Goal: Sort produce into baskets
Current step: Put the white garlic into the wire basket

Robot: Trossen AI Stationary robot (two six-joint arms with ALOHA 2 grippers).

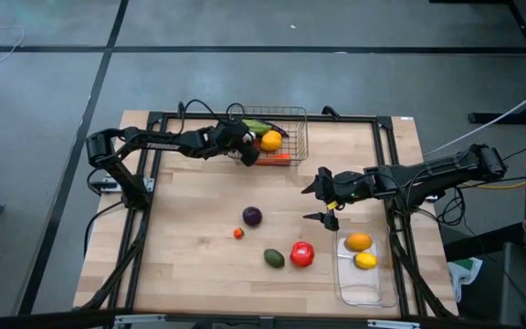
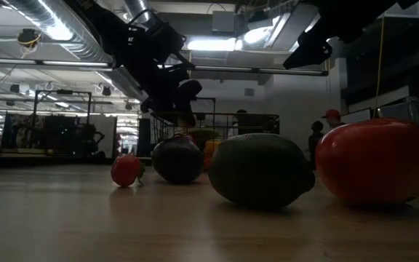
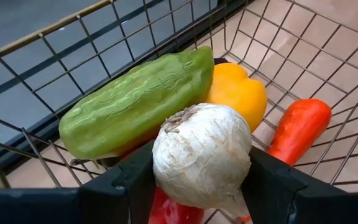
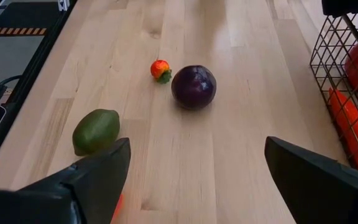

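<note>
Garlic (image 3: 202, 155), judged light, rigid and best taken across its rounded middle, is gripped by the left hand (image 3: 201, 186) over the wire basket (image 3: 36, 93), while the right hand (image 4: 194, 174) is held open above the counter (image 4: 229, 149).
</note>
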